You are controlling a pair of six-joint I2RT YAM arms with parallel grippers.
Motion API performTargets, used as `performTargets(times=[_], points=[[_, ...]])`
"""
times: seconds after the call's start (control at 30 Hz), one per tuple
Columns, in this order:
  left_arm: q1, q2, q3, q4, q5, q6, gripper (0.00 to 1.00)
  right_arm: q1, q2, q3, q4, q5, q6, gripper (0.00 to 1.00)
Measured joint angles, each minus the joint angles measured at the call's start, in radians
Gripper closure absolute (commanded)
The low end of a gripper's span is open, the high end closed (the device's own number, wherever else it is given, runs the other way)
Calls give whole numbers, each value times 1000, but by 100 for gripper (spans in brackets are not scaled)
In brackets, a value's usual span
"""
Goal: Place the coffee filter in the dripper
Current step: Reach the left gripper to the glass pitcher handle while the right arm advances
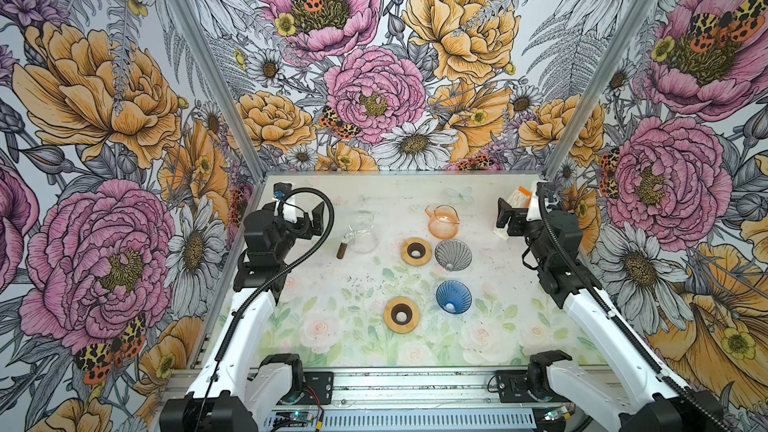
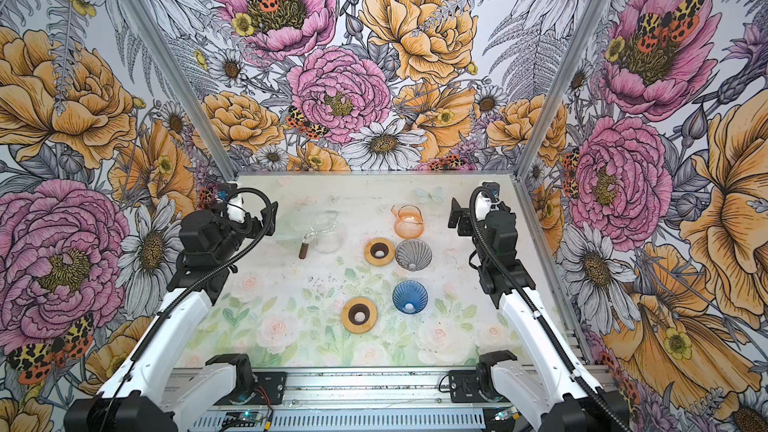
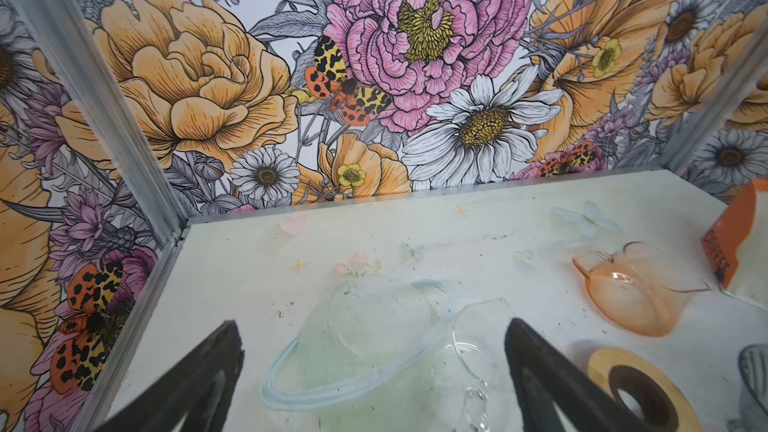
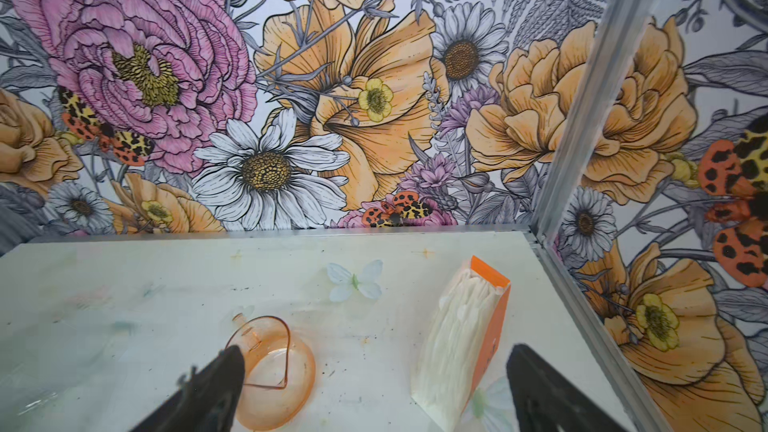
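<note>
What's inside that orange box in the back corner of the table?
A stack of white paper coffee filters fills the open orange box. Its orange wall hides how far back the stack goes.

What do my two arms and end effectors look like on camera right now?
Both the left arm and right arm have glossy white link shells with black joints and wrist housings. A black ribbed cable conduit loops along each. The left end effector and right end effector carry black, tapering, pointed fingers.
</note>
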Motion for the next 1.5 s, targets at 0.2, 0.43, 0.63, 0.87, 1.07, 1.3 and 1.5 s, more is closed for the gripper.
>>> performTargets(times=[0.2, 0.43, 0.63, 0.87, 1.07, 1.3, 1.5], points=[[-45, 10, 76, -244, 36, 32, 8, 31, 11, 51, -117, -150, 42, 1], [-203, 47, 77, -371, 4, 102, 10, 115, 74, 82, -182, -231, 90, 0], [-237, 155, 77, -392, -33, 175, 11, 208, 101, 92, -207, -229, 91, 0], [-236, 307, 122, -423, -39, 225, 13, 272, 130, 112, -210, -219, 99, 1], [-228, 412, 173, -428, -35, 270, 16, 293, 147, 112, -211, -208, 117, 1], [-227, 528, 220, -429, -35, 306, 22, 301, 147, 112, -211, -198, 119, 0], [-225, 587, 248, -429, -36, 329, 32, 301, 147, 112, -210, -186, 122, 1]])
